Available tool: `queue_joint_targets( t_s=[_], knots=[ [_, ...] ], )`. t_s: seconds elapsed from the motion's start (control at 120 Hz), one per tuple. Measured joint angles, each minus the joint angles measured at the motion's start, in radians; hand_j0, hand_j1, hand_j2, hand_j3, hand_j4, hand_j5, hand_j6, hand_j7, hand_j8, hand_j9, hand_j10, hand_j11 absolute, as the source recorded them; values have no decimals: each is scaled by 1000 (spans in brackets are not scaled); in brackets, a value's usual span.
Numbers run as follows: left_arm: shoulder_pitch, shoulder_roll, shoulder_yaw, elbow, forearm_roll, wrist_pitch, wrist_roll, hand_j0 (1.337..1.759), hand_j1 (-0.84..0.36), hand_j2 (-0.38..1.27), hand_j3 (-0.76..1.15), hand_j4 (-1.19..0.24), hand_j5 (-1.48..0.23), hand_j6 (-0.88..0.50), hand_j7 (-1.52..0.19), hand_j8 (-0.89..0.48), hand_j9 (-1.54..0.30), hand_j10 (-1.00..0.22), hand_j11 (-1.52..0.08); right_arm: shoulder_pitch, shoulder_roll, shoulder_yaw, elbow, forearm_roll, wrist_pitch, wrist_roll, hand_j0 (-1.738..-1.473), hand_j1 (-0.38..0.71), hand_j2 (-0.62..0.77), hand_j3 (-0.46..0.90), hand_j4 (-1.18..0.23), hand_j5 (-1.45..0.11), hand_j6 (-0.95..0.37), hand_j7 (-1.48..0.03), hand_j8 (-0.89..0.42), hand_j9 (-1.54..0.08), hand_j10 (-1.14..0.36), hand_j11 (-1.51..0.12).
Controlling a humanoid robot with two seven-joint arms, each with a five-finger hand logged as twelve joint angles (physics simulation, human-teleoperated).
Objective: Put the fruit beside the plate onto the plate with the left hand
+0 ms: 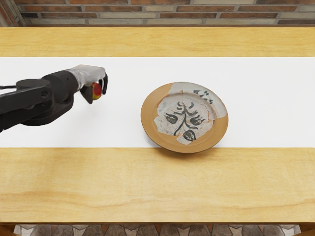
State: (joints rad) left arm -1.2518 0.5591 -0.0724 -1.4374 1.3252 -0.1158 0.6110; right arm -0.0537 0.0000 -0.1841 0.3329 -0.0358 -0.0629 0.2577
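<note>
Left arm (39, 98), black with bulky joints, comes in from the left edge and reaches across the near-left part of a white cloth runner (261, 78) that lies lengthwise on a light wooden table (157, 182). The left hand (92, 80) is grey-white over the back with dark fingers (104, 82) curled downward. It is closed around a small round red-and-yellow fruit (97, 91), and a good part of the fruit shows between the fingers and the palm. The fruit sits in the grip above the runner, well left of the plate and not on it. Can't tell whether it is touching the cloth or lifted off it. A round ceramic plate with an orange-brown rim (147, 118), a chipped-looking pale centre and a black leaf pattern lies flat on the runner, right of centre, its near edge just reaching the runner's front border. Nothing lies on the plate. There is a clear gap of bare runner between hand and plate. A brick wall (147, 12) runs behind the table's far edge, and a strip of tiled floor (147, 230) shows below the near edge. Right arm not visible.
</note>
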Motion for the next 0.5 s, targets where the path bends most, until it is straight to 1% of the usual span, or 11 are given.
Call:
queue_joint_targets(
  t_s=[0.075,0.167,0.325,0.5],
  knots=[
    [-7,-56,-19,0,-7,0,0,1650,-307,236,0,-733,-1029,-396,-996,-378,-1015,-636,-1013,0,0,0,0,0,0,0,-1658,-329,-4,0,-16,-22,-16,-22,-16,-22,-17,-22],
    [-9,-89,-42,0,-13,1,0,1651,-318,238,0,-730,-1033,-393,-997,-373,-1013,-628,-1012,0,0,0,0,0,0,0,-1658,-329,-4,0,-16,-22,-16,-22,-16,-22,-17,-22],
    [-8,-192,-100,0,-18,2,-1,1652,-327,251,0,-724,-1041,-386,-998,-367,-1011,-624,-1011,0,0,0,0,0,0,0,-1658,-329,-4,0,-16,-22,-16,-22,-16,-22,-17,-22],
    [-6,-295,-150,1,-22,2,0,1652,-311,252,0,-720,-1047,-386,-995,-374,-1007,-633,-1007,0,0,0,0,0,0,0,-1658,-329,-4,0,-16,-22,-16,-22,-16,-22,-17,-22]
  ],
)
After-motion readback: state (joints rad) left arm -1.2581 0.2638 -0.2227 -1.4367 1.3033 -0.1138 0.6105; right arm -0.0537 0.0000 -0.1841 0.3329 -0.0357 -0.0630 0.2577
